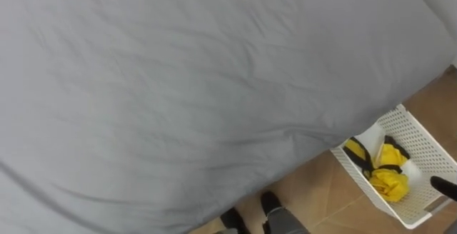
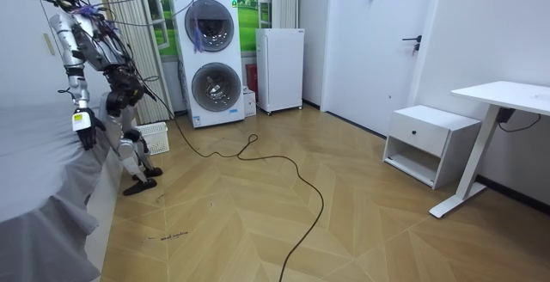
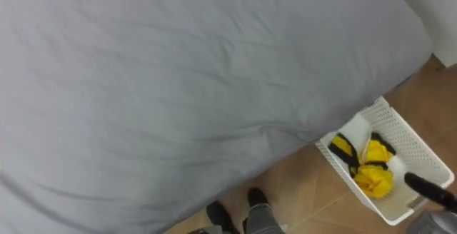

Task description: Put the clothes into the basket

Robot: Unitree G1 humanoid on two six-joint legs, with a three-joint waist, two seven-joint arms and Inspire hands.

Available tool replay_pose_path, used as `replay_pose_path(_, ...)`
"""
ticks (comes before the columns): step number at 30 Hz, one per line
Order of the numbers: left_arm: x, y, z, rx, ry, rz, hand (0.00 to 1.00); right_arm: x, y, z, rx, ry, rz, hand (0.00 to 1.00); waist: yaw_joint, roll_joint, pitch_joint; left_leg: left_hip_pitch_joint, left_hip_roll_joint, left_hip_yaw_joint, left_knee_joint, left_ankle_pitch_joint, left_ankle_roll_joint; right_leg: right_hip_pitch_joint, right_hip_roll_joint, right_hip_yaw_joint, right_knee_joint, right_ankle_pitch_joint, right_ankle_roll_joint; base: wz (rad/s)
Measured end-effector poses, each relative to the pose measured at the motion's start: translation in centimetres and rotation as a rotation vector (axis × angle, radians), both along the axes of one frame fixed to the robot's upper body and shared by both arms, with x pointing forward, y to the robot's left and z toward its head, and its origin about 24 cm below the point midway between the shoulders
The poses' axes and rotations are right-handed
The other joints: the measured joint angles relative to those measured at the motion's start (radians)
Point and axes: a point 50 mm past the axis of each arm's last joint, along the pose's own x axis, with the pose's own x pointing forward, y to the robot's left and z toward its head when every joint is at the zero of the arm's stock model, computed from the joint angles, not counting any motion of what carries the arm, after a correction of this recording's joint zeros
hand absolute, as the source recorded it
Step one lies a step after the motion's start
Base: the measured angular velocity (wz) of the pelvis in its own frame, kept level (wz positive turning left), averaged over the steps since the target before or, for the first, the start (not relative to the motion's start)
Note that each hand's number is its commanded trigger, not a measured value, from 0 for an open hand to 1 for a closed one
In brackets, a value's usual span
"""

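Note:
A white slatted basket (image 1: pixel 421 138) stands on the wooden floor by the bed's corner, at my lower right. In it lies a bundle of yellow and black clothes (image 1: pixel 389 180) against something white. A dark straight part of my right hand (image 1: pixel 444 187) reaches in over the basket's near rim, holding nothing. The grey bed sheet (image 1: pixel 178 84) spreads in front of me, wrinkled, with no clothes on it. In the room view I stand upright at the bed's edge, the basket (image 2: pixel 155 137) on the floor just past my legs. My left hand (image 2: pixel 86 132) hangs beside the mattress.
Stacked washing machines (image 2: pixel 210 58) and a white fridge (image 2: pixel 280 69) stand against the far wall. A dark cable (image 2: pixel 292 179) snakes over the open wooden floor. A white nightstand (image 2: pixel 430 140) and a desk (image 2: pixel 507 97) are at the room view's right.

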Motion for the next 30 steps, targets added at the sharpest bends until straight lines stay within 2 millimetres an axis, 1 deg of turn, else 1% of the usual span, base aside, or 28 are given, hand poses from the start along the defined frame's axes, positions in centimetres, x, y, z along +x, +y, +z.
replay_pose_path(1,0.1,0.1,0.1,0.001,-0.001,-0.02,0.0,-0.6,0.2,-0.4,0.013,0.012,0.0,0.0,0.003,-0.003,-0.0006,0.017,-0.004,-0.011,-0.013,0.003,-0.004,0.021,-0.004,-0.011,-0.01,-0.001,0.0,0.25)
replay_pose_path(2,0.1,0.2,0.1,0.007,0.0,-0.044,0.0,-1.1,0.5,-0.9,0.028,0.02,0.005,0.0,0.013,-0.013,-0.0006,0.042,-0.006,-0.013,-0.02,0.003,-0.005,0.044,-0.007,-0.016,-0.013,-0.005,-0.001,0.23)
replay_pose_path(3,0.0,0.2,0.1,0.012,0.002,-0.054,0.0,-1.4,0.7,-1.2,0.034,0.025,0.01,0.0,0.015,-0.018,-0.0008,0.057,-0.008,-0.018,-0.025,0.003,-0.005,0.06,-0.01,-0.022,-0.016,-0.009,-0.001,0.27)
replay_pose_path(4,-0.2,0.4,0.1,0.02,0.003,-0.064,0.0,-2.2,1.3,-1.9,0.053,0.044,0.025,0.0,0.018,-0.024,-0.0017,0.089,-0.01,-0.037,-0.033,0.004,-0.006,0.101,-0.012,-0.041,-0.039,-0.01,-0.002,0.4)
replay_pose_path(5,-0.5,0.5,0.2,0.033,0.005,-0.086,0.0,-2.9,2.2,-2.8,0.084,0.061,0.038,0.0,0.024,-0.035,-0.0074,0.117,-0.009,-0.042,-0.045,0.005,-0.009,0.141,-0.013,-0.062,-0.067,-0.01,-0.003,0.47)
replay_pose_path(6,-0.6,0.7,0.2,0.04,0.006,-0.097,0.0,-3.1,2.7,-3.2,0.1,0.066,0.047,0.0,0.024,-0.04,-0.0096,0.131,-0.008,-0.044,-0.052,0.007,-0.011,0.161,-0.014,-0.073,-0.082,-0.009,-0.004,0.53)
replay_pose_path(7,-0.9,0.9,0.3,0.053,0.006,-0.103,0.0,-3.8,3.8,-4.1,0.136,0.087,0.06,0.0,0.023,-0.053,-0.0147,0.165,-0.009,-0.049,-0.07,0.009,-0.015,0.208,-0.018,-0.097,-0.109,-0.007,-0.007,0.46)
replay_pose_path(8,-1.1,1.0,0.3,0.059,0.006,-0.108,0.0,-4.5,4.3,-4.5,0.152,0.105,0.065,0.0,0.024,-0.06,-0.0185,0.181,-0.01,-0.053,-0.08,0.01,-0.017,0.229,-0.019,-0.107,-0.123,-0.005,-0.009,0.58)
replay_pose_path(9,-1.4,1.1,0.4,0.074,0.012,-0.128,0.0,-5.2,5.4,-5.3,0.179,0.136,0.102,0.0,0.025,-0.07,-0.0243,0.212,-0.014,-0.073,-0.094,0.012,-0.019,0.275,-0.021,-0.124,-0.154,-0.003,-0.01,0.56)
replay_pose_path(10,-1.6,1.1,0.4,0.089,0.019,-0.149,0.0,-5.7,6.4,-5.9,0.205,0.158,0.143,0.0,0.027,-0.08,-0.0282,0.236,-0.018,-0.095,-0.099,0.012,-0.02,0.318,-0.025,-0.151,-0.18,-0.001,-0.011,0.6)
replay_pose_path(12,-1.6,1.3,0.5,0.102,0.022,-0.165,0.0,-6.4,7.6,-6.6,0.245,0.173,0.175,0.0,0.027,-0.089,-0.0324,0.274,-0.025,-0.123,-0.119,0.013,-0.021,0.381,-0.027,-0.177,-0.225,0.004,-0.008,0.58)
replay_pose_path(13,-1.7,1.2,0.4,0.109,0.025,-0.162,0.0,-6.5,8.4,-7.0,0.27,0.18,0.202,0.0,0.034,-0.097,-0.0324,0.3,-0.028,-0.126,-0.129,0.013,-0.022,0.414,-0.028,-0.184,-0.244,0.005,-0.007,0.41)
replay_pose_path(14,-1.8,1.2,0.4,0.112,0.025,-0.157,0.0,-6.5,8.8,-7.2,0.281,0.18,0.215,0.0,0.038,-0.101,-0.0328,0.309,-0.029,-0.13,-0.131,0.013,-0.022,0.427,-0.029,-0.19,-0.252,0.006,-0.007,0.27)
replay_pose_path(17,-1.7,0.6,0.3,0.123,0.019,-0.144,0.0,-7.2,10.6,-8.1,0.365,0.22,0.296,0.0,0.044,-0.113,-0.0309,0.347,-0.044,-0.179,-0.139,0.013,-0.022,0.495,-0.041,-0.242,-0.289,0.005,-0.005,0.41)
replay_pose_path(19,-1.8,0.6,0.3,0.125,0.02,-0.136,0.0,-7.8,11.4,-8.6,0.412,0.238,0.316,0.0,0.054,-0.124,-0.0293,0.374,-0.05,-0.187,-0.147,0.013,-0.022,0.528,-0.044,-0.251,-0.302,0.002,-0.003,0.22)
replay_pose_path(21,-1.9,0.4,0.2,0.13,0.022,-0.132,0.0,-8.1,11.7,-8.8,0.439,0.256,0.325,0.0,0.054,-0.131,-0.0276,0.393,-0.056,-0.204,-0.15,0.013,-0.022,0.553,-0.048,-0.261,-0.308,-0.003,-0.001,0.17)
replay_pose_path(23,-1.9,0.4,0.2,0.127,0.018,-0.116,0.0,-8.7,11.8,-9.0,0.452,0.289,0.338,0.0,0.061,-0.139,-0.0282,0.41,-0.061,-0.214,-0.151,0.013,-0.022,0.57,-0.054,-0.274,-0.307,-0.01,0.002,0.13)
replay_pose_path(25,-1.8,0.3,0.2,0.125,0.002,-0.097,0.0,-9.1,11.9,-9.1,0.464,0.298,0.357,0.0,0.075,-0.143,-0.0293,0.412,-0.062,-0.218,-0.15,0.013,-0.022,0.575,-0.054,-0.275,-0.307,-0.011,0.002,0.05)
replay_pose_path(27,-1.8,0.3,0.2,0.124,-0.009,-0.09,0.0,-9.4,12.1,-9.2,0.47,0.318,0.386,0.0,0.079,-0.147,-0.029,0.415,-0.064,-0.231,-0.15,0.013,-0.022,0.58,-0.055,-0.279,-0.307,-0.011,0.003,0.07)
replay_pose_path(28,-1.9,0.3,0.2,0.123,-0.012,-0.085,0.0,-9.5,12.4,-9.3,0.48,0.332,0.396,0.0,0.082,-0.149,-0.0273,0.421,-0.064,-0.231,-0.15,0.013,-0.022,0.587,-0.055,-0.28,-0.307,-0.011,0.003,0.03)
replay_pose_path(30,-2.0,0.2,0.2,0.117,-0.012,-0.074,0.0,-9.8,12.7,-9.4,0.494,0.347,0.427,0.0,0.087,-0.151,-0.0278,0.431,-0.066,-0.233,-0.151,0.013,-0.022,0.597,-0.056,-0.28,-0.307,-0.014,0.004,0.0)
